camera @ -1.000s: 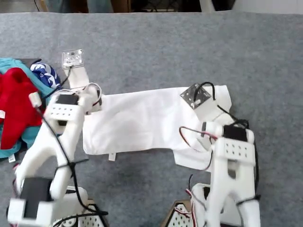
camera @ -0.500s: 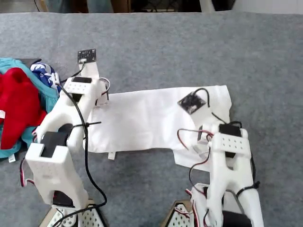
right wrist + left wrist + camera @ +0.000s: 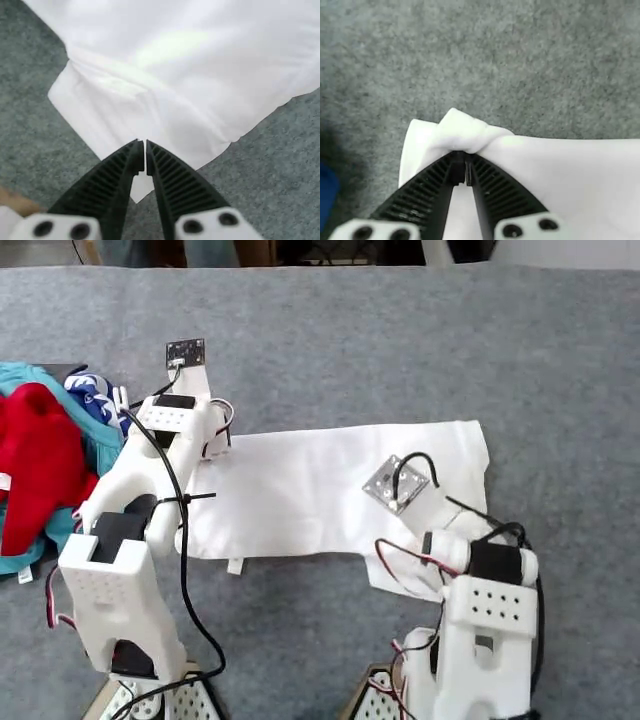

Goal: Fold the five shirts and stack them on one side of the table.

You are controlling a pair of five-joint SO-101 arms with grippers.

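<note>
**Q:** White shirt [image 3: 300, 495], item one. Location?

**A:** Centre of your grey felt table [image 3: 400, 350]. It is laid out flat, with its long axis from 9 to 3 o'clock. One flap juts out at its 5 o'clock.

**Q:** Left gripper [image 3: 465, 167]?

**A:** At the 10 o'clock corner of the white shirt. Your fingers are pinched onto a puckered fold of the cloth, which bunches up just past the tips.

**Q:** Right gripper [image 3: 145, 150]?

**A:** Over the flap at 5 o'clock. Your fingers are pressed together, with white cloth under the tips. None of it is nipped.

**Q:** Other stock?

**A:** One crumpled heap at the table's 9 o'clock edge, beside your left arm. It holds:
- a red shirt [image 3: 35, 465] on top
- a teal shirt [image 3: 25, 378] beneath it
- a blue patterned piece [image 3: 92, 395] at the heap's 1 o'clock
</note>
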